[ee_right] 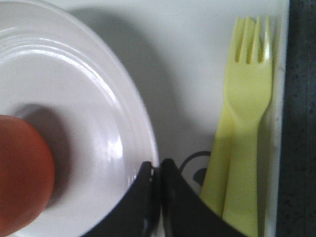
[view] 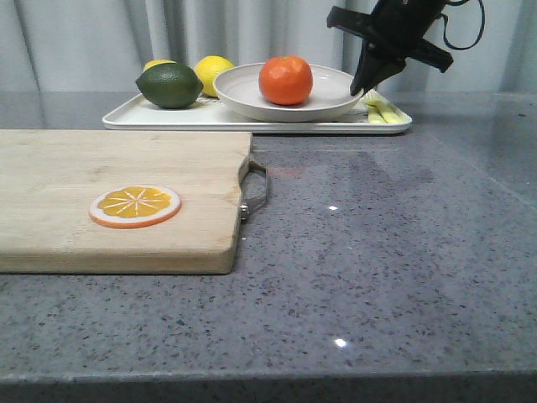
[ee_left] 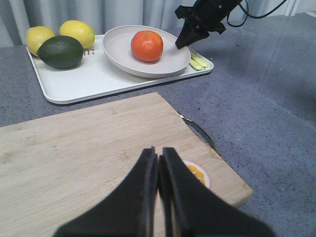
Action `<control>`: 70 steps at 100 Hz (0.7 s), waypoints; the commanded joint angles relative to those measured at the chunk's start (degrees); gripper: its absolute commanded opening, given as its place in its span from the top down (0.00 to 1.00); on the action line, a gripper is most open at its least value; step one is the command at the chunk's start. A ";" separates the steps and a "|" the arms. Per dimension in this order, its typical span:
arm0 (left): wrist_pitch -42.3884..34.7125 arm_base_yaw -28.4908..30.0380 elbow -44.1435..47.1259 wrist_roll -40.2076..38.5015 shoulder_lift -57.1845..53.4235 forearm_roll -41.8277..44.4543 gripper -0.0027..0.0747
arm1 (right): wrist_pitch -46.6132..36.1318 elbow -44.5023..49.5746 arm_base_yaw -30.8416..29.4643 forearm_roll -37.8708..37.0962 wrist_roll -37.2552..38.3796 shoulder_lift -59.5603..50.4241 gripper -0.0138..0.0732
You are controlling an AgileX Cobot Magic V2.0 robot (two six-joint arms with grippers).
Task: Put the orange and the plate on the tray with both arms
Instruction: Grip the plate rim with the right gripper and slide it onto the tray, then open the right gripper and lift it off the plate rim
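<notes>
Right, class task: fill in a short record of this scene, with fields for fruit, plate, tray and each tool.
orange: sits in the plate
plate: being set down on the tray
tray: also carries a lime, two lemons, two yellow forks
right tool: shut on plate rim
left tool: shut, empty, above the cutting board

Grey speckled countertop; pale pleated curtain behind.

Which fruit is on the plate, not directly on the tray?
The orange, sitting in the plate. The lime and two lemons rest directly on the tray.
</notes>
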 commanded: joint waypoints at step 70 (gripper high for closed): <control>-4.54 0.28 -1.65 -0.01 0.33 -0.82 0.99 | 0.09 -4.82 -0.16 2.55 0.38 -2.62 0.61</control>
